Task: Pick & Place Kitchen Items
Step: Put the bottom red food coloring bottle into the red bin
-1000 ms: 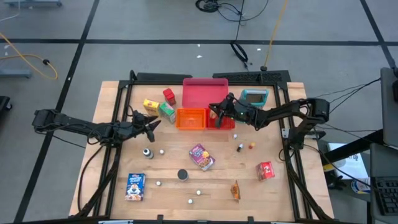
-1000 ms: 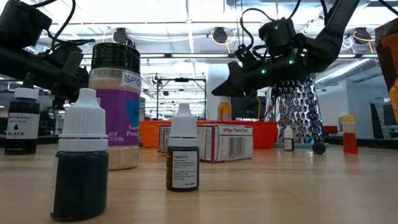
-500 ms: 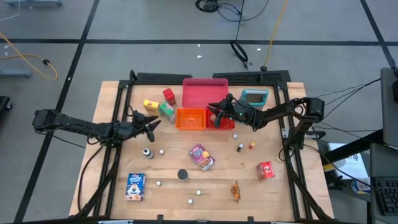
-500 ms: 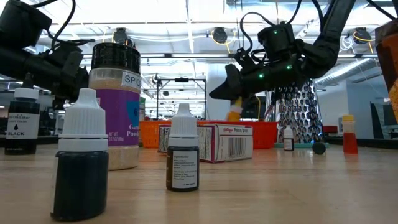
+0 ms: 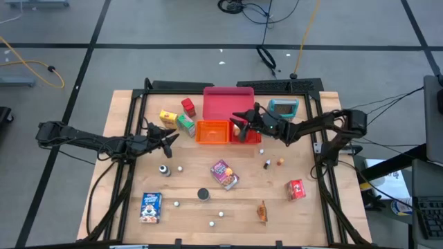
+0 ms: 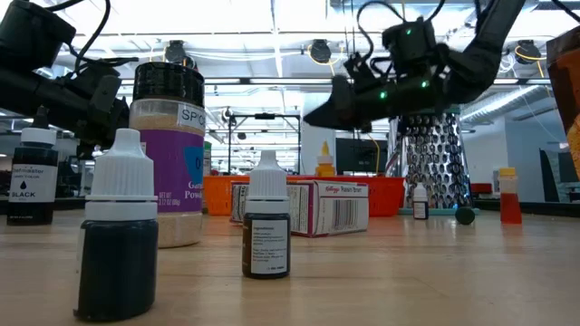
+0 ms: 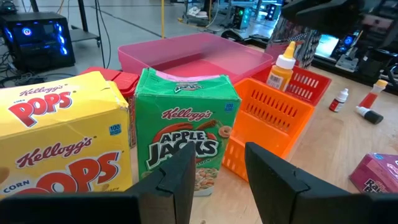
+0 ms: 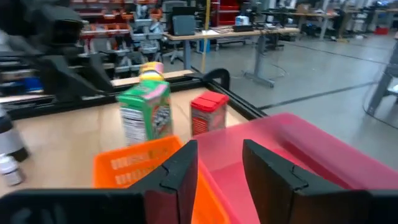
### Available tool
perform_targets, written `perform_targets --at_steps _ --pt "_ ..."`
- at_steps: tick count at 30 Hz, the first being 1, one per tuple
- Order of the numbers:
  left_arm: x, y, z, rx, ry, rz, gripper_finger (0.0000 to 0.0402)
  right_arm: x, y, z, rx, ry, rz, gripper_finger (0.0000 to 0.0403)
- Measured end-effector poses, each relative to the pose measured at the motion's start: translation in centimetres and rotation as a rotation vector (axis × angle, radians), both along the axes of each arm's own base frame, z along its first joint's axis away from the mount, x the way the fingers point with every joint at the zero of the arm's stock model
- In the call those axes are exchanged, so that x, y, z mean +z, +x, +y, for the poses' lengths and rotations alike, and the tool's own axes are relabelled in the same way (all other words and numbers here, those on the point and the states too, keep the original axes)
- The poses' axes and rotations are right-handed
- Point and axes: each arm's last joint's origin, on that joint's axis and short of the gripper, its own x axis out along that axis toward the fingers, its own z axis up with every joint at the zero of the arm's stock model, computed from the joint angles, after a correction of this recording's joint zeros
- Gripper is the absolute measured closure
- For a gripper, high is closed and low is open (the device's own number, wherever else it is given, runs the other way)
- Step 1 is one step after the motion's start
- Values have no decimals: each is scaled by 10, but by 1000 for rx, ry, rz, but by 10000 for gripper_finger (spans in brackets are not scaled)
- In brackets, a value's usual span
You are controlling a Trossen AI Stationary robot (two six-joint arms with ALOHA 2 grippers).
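Overhead, right gripper hovers above seam between orange bin and red bin, fingers parted, nothing between them. Small yellow bottle stands upright below, apparently inside red bin, though which compartment is hard to tell. Left gripper waits at table's 9 o'clock side, fingers apart, empty, facing green box and yellow box. Pink tray sits at 12 o'clock from bins.
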Motion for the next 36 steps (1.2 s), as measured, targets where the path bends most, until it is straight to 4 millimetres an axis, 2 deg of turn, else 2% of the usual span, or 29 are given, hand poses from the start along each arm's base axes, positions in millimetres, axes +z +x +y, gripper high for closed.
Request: perform_targets --at_steps 6,11,15,19,27,36 --pt "0 0 0 0 1 3 261 20 -8 27 93 -22 68 285" --pt "0 0 0 0 0 5 261 27 -18 57 237 -1 158 286" --pt "0 0 0 0 0 5 261 30 -33 78 305 -7 146 289" --pt "0 0 0 1 -1 5 261 26 -54 92 350 30 132 296" --pt "-1 0 0 1 -2 4 261 3 -95 107 356 81 173 311" --pt "-1 0 0 1 -5 3 261 -13 -128 109 385 112 145 289"
